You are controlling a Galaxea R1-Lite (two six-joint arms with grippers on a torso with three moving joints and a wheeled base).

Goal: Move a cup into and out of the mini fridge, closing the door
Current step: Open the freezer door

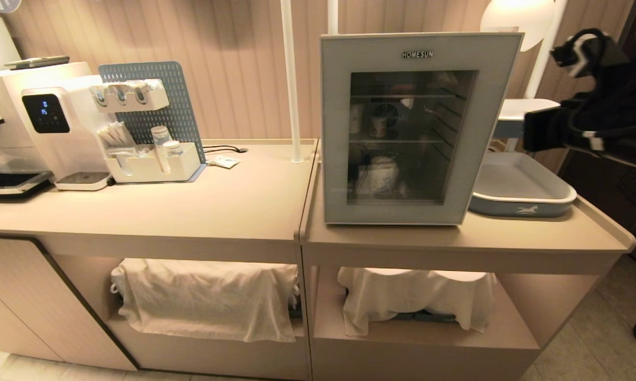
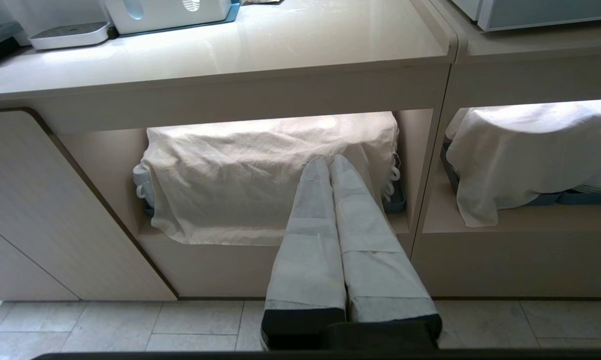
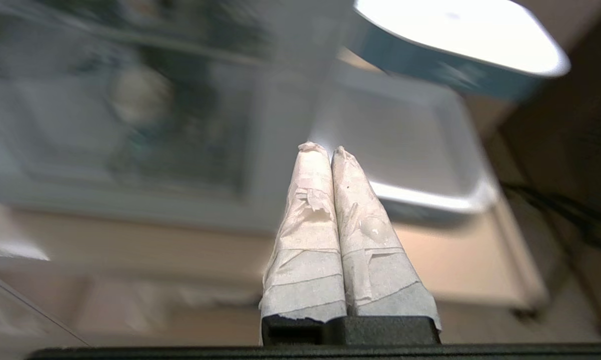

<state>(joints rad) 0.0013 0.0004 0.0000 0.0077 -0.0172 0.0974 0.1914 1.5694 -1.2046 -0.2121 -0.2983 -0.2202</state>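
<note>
The white mini fridge (image 1: 418, 53) stands on the right counter. Its door (image 1: 335, 159), a pale frame around dark glass, is shut. Through the glass a small white cup (image 1: 379, 124) shows dimly on the middle wire shelf, in front of the round fan. Only my right arm shows in the head view. My right gripper (image 3: 330, 150) is shut and empty, held in the air before the blurred fridge front (image 3: 130, 125) and the tray (image 3: 405, 135). My left gripper (image 2: 329, 161) is shut and empty, low in front of the left cabinet, pointing at a cloth-covered shelf (image 2: 260, 170).
A grey-blue tray (image 1: 514, 185) lies right of the fridge. A water dispenser (image 1: 48, 121) and a white organiser (image 1: 154, 159) stand at the left. A white pole (image 1: 291, 79) rises beside the fridge. My dark right arm (image 1: 603, 116) fills the far right. White cloths (image 1: 413, 296) cover the lower shelves.
</note>
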